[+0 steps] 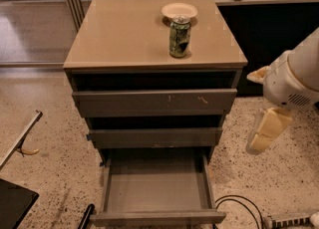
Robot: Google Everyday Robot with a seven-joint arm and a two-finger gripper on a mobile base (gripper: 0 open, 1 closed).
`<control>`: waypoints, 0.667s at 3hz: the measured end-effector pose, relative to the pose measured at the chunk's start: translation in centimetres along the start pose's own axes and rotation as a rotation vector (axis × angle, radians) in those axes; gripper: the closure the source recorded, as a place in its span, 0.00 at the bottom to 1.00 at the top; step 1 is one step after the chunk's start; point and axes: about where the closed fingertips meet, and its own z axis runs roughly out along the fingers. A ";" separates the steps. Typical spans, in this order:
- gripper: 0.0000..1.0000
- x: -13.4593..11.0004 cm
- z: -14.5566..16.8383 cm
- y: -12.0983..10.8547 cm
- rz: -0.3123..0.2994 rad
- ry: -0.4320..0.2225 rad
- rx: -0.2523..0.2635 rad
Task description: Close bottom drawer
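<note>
The bottom drawer [157,217] is the lowest of the dark grey cabinet's three and stands pulled far out, showing its shallow, empty grey tray [154,185]. The two drawers above it, the scratched top front [154,102] and the middle front [154,137], are pulled out only a little. My gripper [265,123], cream-coloured on a white arm, hangs to the right of the cabinet at about the height of the middle drawer. It is apart from the cabinet and holds nothing that I can see.
A green can [179,36] and a small white bowl [179,10] stand on the cabinet's tan top. A black cable [239,204] loops on the speckled floor by the drawer's right front corner. A dark object [12,203] lies at the lower left.
</note>
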 end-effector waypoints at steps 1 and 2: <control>0.00 1.2 8.7 2.6 -0.001 -0.082 -0.077; 0.00 1.8 17.9 6.0 -0.003 -0.186 -0.153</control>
